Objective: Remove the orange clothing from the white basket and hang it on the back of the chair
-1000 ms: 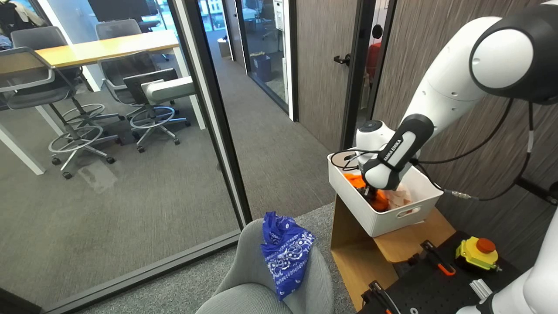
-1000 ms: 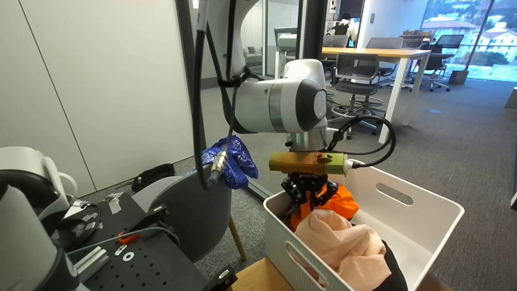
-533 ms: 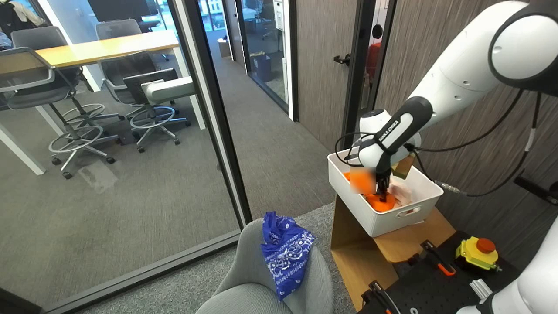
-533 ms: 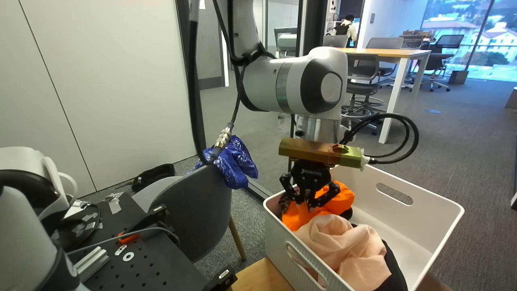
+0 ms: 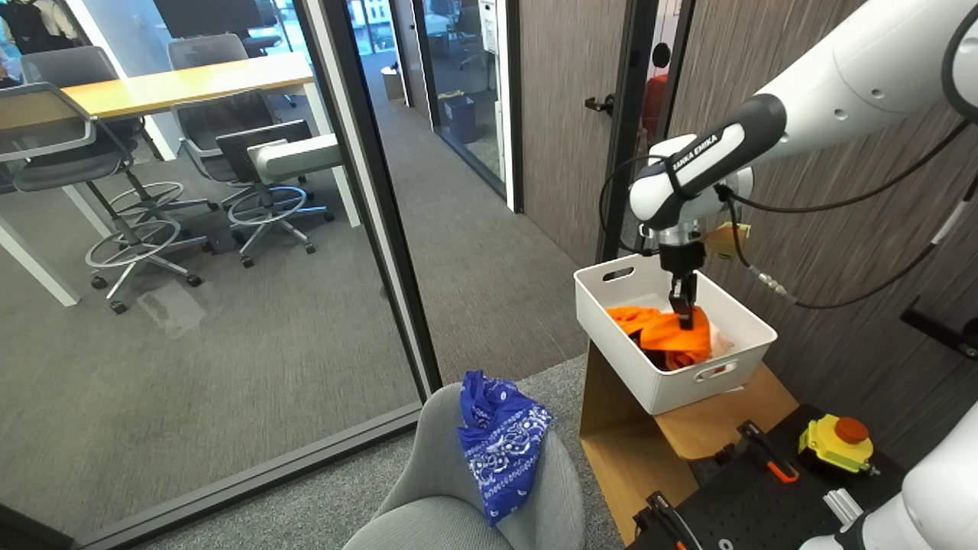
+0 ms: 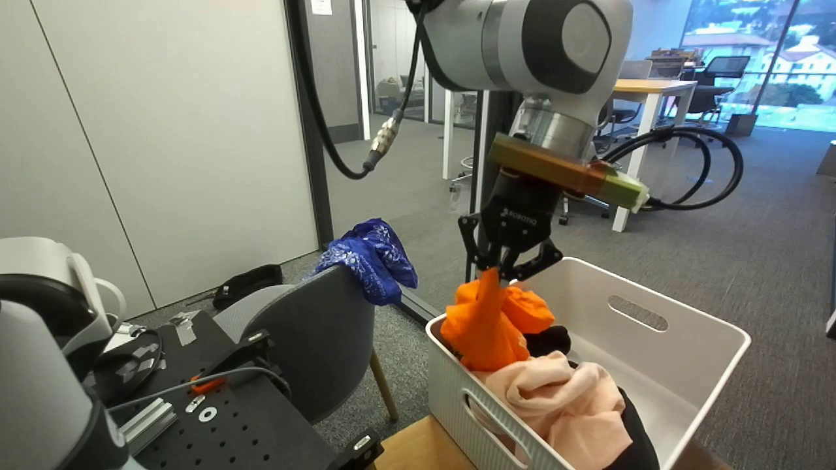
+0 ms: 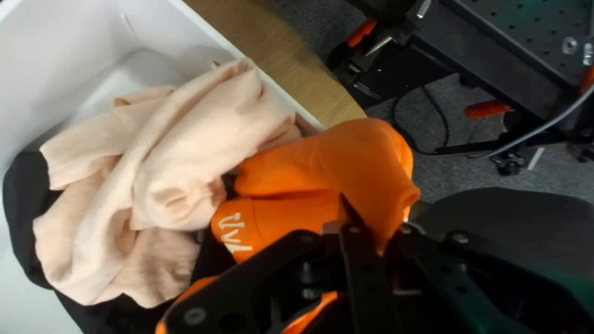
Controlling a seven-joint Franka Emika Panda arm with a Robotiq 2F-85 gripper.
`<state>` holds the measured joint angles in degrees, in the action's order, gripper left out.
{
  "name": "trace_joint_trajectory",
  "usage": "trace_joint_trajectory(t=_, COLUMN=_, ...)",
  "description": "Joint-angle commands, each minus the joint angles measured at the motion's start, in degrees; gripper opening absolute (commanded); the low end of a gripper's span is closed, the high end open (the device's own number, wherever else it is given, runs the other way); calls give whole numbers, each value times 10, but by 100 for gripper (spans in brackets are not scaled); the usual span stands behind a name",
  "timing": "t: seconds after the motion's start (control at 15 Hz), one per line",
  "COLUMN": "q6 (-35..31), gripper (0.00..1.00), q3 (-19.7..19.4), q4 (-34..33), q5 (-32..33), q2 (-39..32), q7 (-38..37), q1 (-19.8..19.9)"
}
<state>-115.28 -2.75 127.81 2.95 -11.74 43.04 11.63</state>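
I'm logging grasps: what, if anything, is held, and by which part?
The gripper holds the orange clothing by a pinched fold at its highest point; which part of the clothing, I can't tell.

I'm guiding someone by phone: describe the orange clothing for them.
Find the white basket on the wooden stand. Partly inside, pinched by the gripper, is the orange clothing. Pale lettering and bright colour distinguish it from the peach cloth and black fabric.
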Motion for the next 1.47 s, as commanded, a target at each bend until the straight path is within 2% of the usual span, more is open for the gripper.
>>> trace_joint_trajectory(t=0.0, q6=116, gripper=6, q3=1, q4=-61, q5=-75, q2=32, q7=74, q1=2)
trace_joint_trajectory(t=0.33, q6=245, gripper=6, q3=0, q4=-136, q5=-152, q2=66, q7=109, q1=-18)
trace_joint_trajectory(t=0.67, q6=310, gripper=6, q3=10, q4=-171, q5=-199, q2=102, q7=112, q1=-52)
trace_joint_trajectory(t=1.13, q6=296, gripper=6, q3=35, q4=-132, q5=-223, q2=114, q7=51, q1=-104)
trace_joint_trajectory(t=1.4, q6=260, gripper=6, q3=43, q4=-58, q5=-221, q2=118, q7=0, q1=-120)
